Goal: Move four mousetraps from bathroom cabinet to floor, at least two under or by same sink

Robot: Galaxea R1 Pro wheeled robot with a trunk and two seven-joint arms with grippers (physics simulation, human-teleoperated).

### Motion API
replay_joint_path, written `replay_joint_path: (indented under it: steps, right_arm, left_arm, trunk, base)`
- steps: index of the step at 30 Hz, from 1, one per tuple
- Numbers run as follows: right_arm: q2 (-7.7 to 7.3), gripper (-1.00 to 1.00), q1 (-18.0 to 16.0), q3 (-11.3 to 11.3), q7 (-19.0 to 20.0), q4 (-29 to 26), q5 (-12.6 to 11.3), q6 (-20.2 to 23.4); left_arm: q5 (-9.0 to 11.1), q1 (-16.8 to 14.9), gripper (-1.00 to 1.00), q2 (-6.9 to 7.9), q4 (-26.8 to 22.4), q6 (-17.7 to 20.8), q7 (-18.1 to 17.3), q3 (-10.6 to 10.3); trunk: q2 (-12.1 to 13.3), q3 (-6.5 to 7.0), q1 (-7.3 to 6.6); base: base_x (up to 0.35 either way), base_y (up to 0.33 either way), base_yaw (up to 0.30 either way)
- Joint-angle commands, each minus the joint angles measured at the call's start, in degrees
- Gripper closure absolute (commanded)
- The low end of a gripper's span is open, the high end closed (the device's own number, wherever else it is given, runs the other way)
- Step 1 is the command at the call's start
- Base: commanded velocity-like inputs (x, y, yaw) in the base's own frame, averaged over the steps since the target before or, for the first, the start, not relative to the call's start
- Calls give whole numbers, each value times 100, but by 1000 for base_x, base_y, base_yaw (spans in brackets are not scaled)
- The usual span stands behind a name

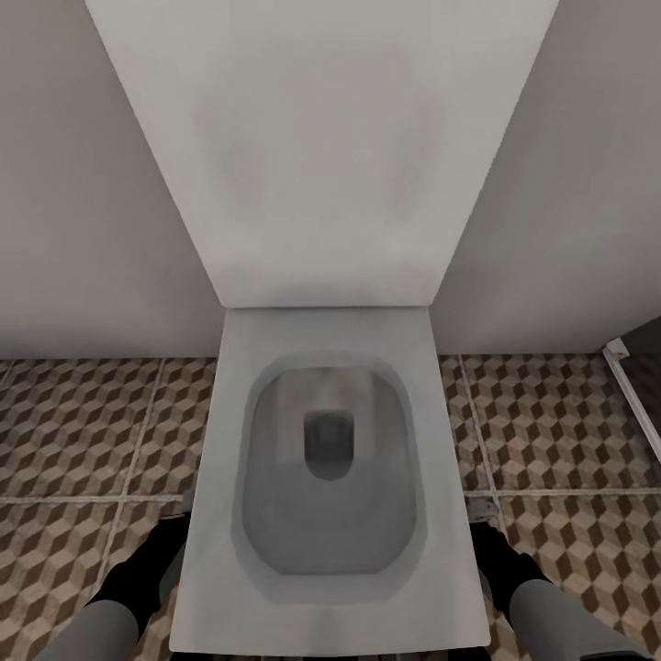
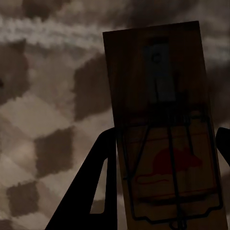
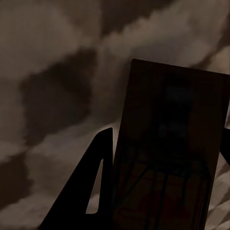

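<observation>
Left gripper (image 2: pixel 165 158): fingers closed against the edges of a mousetrap (image 2: pixel 160 120), wooden board with wire bar and a red mouse emblem; no legible lettering. Right gripper (image 3: pixel 163 167): likewise clamped on a second mousetrap (image 3: pixel 170 143), dim. Both over the cube-patterned bathroom floor (image 1: pixel 83 431). Centre: white toilet (image 1: pixel 330 459), lid raised against far wall.

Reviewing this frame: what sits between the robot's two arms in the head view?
A white toilet, its open bowl straight ahead, stands between the left arm and right arm on the cube-patterned bathroom floor. Each wrist view shows a mousetrap between the fingers.
</observation>
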Motion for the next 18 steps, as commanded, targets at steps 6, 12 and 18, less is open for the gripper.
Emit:
replay_joint_path:
  steps: [6, 12, 18]
  right_arm:
    - [-5, 100, -1, 40, -9, -8, -3, 49]
    - [-2, 100, -1, 40, -6, -8, -4, 49]
    - [8, 100, 0, 43, -7, -8, -4, 41]
  left_arm:
    - [56, -1, 100, 9, -10, 19, 52, -42]
    - [56, -1, 100, 4, -10, 16, 67, -42]
    - [56, -1, 100, 1, -10, 16, 76, -42]
  trunk:
    - [-1, -4, -1]
    - [-1, -4, -1]
    - [-1, -4, -1]
  base:
    - [0, 0, 0]
    - [0, 0, 0]
    - [0, 0, 0]
